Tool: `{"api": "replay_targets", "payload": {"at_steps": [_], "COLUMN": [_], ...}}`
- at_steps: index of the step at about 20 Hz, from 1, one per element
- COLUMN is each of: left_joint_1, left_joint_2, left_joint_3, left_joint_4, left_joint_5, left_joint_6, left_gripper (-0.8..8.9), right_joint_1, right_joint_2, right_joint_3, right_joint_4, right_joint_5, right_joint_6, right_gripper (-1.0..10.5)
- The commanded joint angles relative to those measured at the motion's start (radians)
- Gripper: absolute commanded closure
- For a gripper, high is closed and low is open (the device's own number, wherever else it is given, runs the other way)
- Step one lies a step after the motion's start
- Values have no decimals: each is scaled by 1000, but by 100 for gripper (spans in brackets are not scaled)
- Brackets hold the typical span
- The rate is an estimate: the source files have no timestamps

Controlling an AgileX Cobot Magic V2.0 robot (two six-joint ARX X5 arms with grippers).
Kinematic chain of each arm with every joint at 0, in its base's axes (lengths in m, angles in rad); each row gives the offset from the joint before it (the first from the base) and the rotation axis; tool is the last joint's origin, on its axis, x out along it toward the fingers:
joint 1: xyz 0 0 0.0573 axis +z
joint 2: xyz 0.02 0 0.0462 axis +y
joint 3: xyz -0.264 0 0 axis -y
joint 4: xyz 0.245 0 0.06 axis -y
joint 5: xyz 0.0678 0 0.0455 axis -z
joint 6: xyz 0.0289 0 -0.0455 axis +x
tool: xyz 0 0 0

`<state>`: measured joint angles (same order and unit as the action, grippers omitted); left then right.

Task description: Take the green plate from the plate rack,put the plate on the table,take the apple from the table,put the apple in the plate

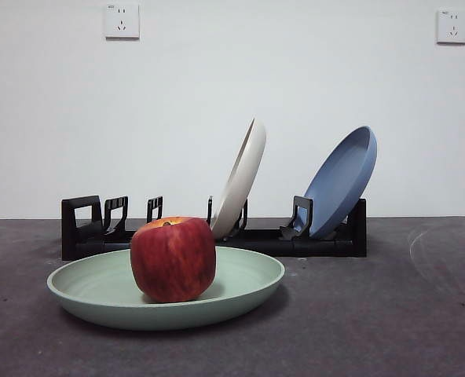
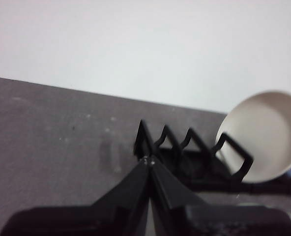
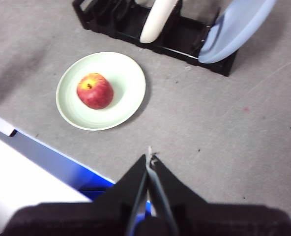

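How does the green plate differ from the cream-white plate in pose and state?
The green plate lies flat on the table; the cream-white plate stands tilted in the plate rack. The green plate holds the apple; the cream-white plate holds nothing. Both are round and shallow.

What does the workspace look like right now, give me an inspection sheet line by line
Surface: dark grey mottled table, bare around the plate.
Job's things: red apple sits in the pale green round plate, flat before the black slotted plate rack.
Clutter: cream-white plate and blue plate lean in the rack.
Grippers: left gripper and right gripper shut, empty, away from the plate.
Cables: nothing seen.
Surroundings: white wall, two sockets.
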<state>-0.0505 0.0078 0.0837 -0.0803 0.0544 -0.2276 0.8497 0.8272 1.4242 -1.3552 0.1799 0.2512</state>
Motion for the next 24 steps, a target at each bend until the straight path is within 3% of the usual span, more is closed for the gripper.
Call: {"api": "replay_targets", "payload": {"at_steps": [1,4,7,24], "left_joint_1": [3,3,3,3], "left_joint_2": [-3,-3,-3,38], "left_joint_3": [-26,-72,-74,-74], "left_joint_4": [6,6,-90,-84], "left_joint_5": [-2,-2,-4,-2], "left_joint_6": [65,67,66,75], "left_gripper": [817,817,817,817], "right_joint_1": [1,1,1,1], "right_joint_2": [2,1,2,2], "right_joint_3": [-10,-10,-10,-10], "right_joint_4": [-23,-22,-22,-23], "right_joint_5": [4,4,4,4], "right_joint_6": [8,8,8,8], "right_gripper": [945,945,945,945]}}
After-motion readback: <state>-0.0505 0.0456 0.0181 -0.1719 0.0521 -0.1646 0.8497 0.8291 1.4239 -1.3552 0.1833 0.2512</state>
